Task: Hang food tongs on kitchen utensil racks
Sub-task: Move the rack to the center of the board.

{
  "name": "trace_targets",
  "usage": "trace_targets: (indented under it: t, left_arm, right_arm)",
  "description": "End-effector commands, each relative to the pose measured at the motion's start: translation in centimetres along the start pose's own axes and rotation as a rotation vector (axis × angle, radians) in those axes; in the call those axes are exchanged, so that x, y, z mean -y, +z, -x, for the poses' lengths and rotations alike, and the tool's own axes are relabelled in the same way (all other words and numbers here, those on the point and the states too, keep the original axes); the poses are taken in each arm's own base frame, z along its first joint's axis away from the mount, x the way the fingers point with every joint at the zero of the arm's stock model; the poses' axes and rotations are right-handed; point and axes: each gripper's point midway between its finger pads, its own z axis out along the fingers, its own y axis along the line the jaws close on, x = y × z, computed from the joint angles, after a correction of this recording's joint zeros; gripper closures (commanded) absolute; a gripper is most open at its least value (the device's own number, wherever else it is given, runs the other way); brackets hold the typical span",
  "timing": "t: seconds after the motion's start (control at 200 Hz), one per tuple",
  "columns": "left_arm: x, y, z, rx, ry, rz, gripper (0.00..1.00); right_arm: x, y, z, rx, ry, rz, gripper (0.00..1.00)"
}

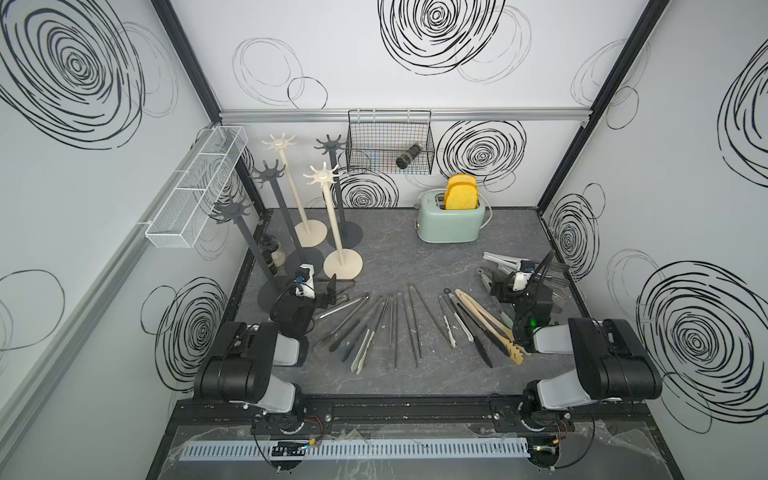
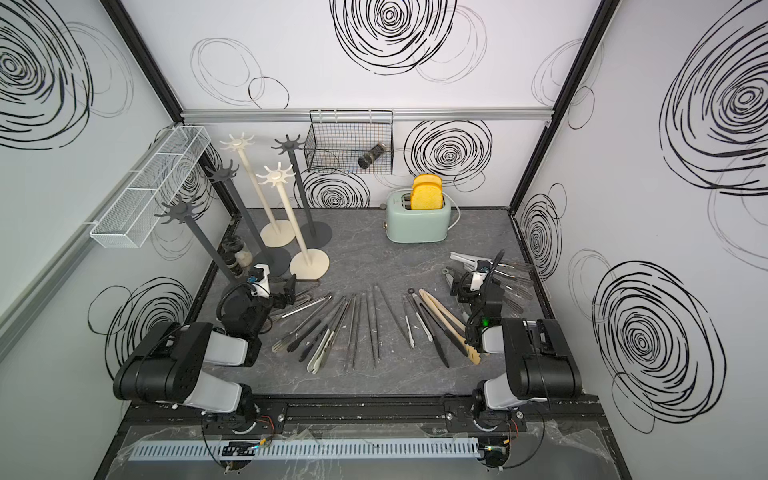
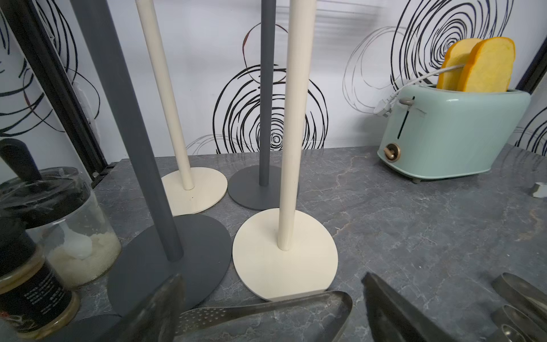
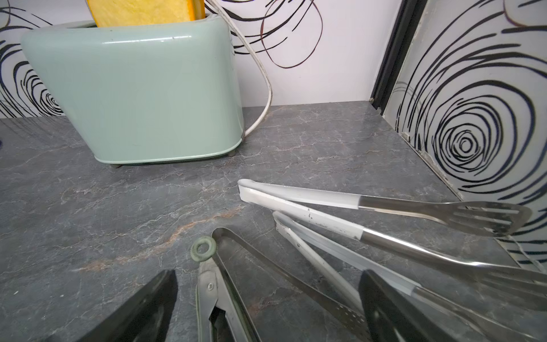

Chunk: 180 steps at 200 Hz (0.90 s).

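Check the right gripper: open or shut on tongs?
Open. The right wrist view shows the right gripper with fingers wide apart; steel tongs lie on the counter between them, unclamped.

From here I see a glossy mint toaster (image 4: 133, 88) on a matt, veined stone-look counter (image 4: 88, 207). Near the toaster, tongs (image 4: 325, 199) pair shiny steel with white plastic sleeves; the racks (image 3: 291, 148) look matt-painted, smooth.
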Motion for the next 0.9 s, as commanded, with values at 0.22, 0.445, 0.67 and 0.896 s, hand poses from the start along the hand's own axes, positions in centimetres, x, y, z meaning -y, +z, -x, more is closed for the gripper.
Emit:
trace_targets:
  t: [0.22, 0.445, 0.67, 0.896]
  left_arm:
    - [-1.0, -0.6, 2.8, 0.122, -0.013, 0.028, 0.03]
    - [-0.9, -0.5, 2.7, 0.12, -0.011, 0.021, 0.03]
    - [-0.6, 0.1, 2.5, 0.092, 0.008, 0.018, 0.03]
    - [-2.0, 0.3, 4.4, 0.069, -0.026, 0.1, 0.05]
  right_arm:
    - [-0.2, 0.4, 1.5, 0.045, 0.002, 0.018, 0.02]
    - [-0.2, 0.4, 1.5, 0.045, 0.002, 0.02, 0.02]
    - [-0.2, 0.4, 1.5, 0.045, 0.001, 0.019, 0.02]
    - [0.5, 0.3, 3.7, 0.006, 0.035, -0.032, 0.0]
